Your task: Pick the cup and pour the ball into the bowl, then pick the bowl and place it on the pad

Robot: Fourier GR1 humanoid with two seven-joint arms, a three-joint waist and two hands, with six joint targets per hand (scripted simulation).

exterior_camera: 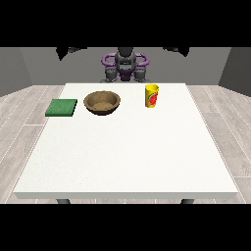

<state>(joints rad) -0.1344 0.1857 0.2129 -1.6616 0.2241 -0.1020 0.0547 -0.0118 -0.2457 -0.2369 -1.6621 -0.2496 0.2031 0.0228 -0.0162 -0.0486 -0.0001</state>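
cup [152, 95] stands upright on the white table [127, 157], toward the far edge, right of centre in the front view. it's yellow w/ a red mark on its side. ball can't be made out; the cup's inside isn't visible from this angle.

bowl [102, 103] sits left of the cup, well apart from it, also near the far edge. brown, wide, shallow, opening up; nothing seen in it apart from its speckled brown inside.

pad [62, 107] lies flat at the table's left side, just left of the bowl w/ a small gap between, not touching. green, roughly square, its outer edge close to the table's left edge.

robot [125, 66] is small at the view's top, behind the table's far edge, dark torso w/ purple parts at the shoulders. arms are held out wide to both sides, not over the table. neither robot hand shows clearly: the dark parts at the view's top edge may be forearms or hands, can't tell which, so can't tell the state of either robot hand. nothing is touching cup, bowl or pad.

near half of the table is plain white. pale plank floor [19, 122] around it, grey walls behind.
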